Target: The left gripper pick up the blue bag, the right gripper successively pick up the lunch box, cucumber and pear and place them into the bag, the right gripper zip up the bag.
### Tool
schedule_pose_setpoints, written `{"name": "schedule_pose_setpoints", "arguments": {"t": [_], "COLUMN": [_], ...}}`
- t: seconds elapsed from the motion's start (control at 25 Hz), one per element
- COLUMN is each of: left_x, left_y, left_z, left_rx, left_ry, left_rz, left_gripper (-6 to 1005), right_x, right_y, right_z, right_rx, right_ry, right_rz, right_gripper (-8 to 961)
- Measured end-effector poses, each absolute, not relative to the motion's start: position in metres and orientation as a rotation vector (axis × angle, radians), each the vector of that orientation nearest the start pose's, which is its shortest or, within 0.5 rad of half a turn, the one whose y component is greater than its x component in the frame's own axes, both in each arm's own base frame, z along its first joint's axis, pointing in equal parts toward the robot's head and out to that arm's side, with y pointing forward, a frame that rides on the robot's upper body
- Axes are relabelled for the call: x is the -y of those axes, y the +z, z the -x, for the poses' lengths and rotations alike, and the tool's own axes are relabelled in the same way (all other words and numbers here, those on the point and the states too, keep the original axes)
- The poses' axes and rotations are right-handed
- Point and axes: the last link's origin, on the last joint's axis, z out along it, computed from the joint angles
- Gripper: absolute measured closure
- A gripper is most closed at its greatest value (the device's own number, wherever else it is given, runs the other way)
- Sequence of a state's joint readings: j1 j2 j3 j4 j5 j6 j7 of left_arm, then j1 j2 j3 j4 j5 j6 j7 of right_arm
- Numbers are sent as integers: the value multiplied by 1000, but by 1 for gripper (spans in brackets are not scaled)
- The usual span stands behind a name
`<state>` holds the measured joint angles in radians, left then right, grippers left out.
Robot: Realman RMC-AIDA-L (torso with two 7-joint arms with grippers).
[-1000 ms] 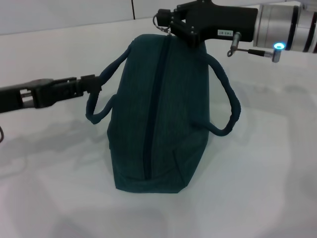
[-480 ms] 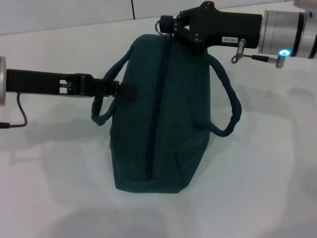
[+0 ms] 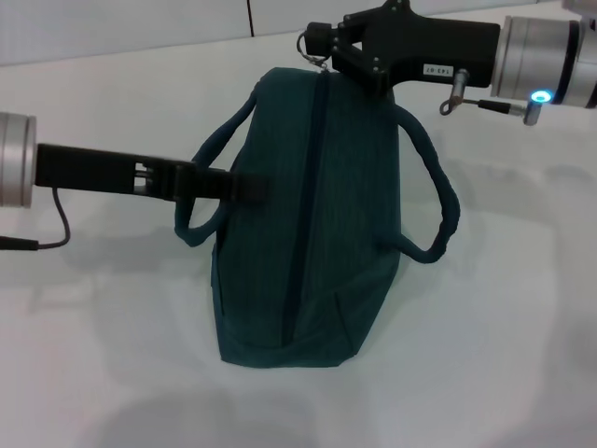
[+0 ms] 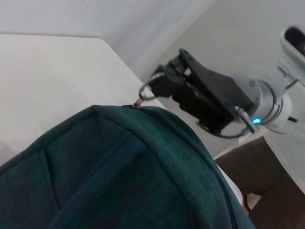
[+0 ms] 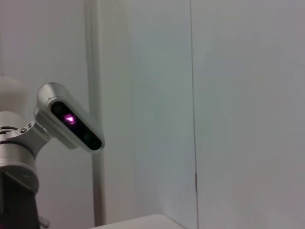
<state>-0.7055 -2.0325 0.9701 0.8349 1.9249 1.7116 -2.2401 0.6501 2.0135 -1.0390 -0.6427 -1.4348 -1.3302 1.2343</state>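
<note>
A blue bag (image 3: pixel 308 224) of soft, finely woven fabric stands near the middle of the white tabletop (image 3: pixel 504 355), its long axis running from the near edge toward the far edge, with a dark zip (image 3: pixel 303 205) traced along the ridge. The zip looks closed along its whole visible length. At the far end of that ridge the right pincer (image 3: pixel 322 49), a black angular body, is met by a small metal pull ring (image 4: pixel 148 90); the ring appears to be pinched there, though the tips are hidden. From the left edge, the left pincer (image 3: pixel 244 187) is reached in flat over the rounded, rope-like left strap (image 3: pixel 210 149); whether it is spread cannot be told. The right strap (image 3: pixel 438 201) hangs loose.
</note>
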Motion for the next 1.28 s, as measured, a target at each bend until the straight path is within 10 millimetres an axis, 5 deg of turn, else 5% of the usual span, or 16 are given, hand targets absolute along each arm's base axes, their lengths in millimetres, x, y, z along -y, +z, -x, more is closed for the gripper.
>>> {"name": "schedule_pose_setpoints", "arguments": {"t": [0.84,1.28], "left_x": [-338,-336], "left_y": [6,3], "left_z": [169,169], "left_rx": [1121,1133], "left_ry": [-570,-606], "left_rz": [3128,3131], "left_gripper": [923,917], "right_x": [-412,-407], "right_y": [15,5], "right_z": [-188,-200], "right_rx": [-203,-250], "right_ry": [797,778], "right_rz": [2478,2493], "right_gripper": [804,800]}}
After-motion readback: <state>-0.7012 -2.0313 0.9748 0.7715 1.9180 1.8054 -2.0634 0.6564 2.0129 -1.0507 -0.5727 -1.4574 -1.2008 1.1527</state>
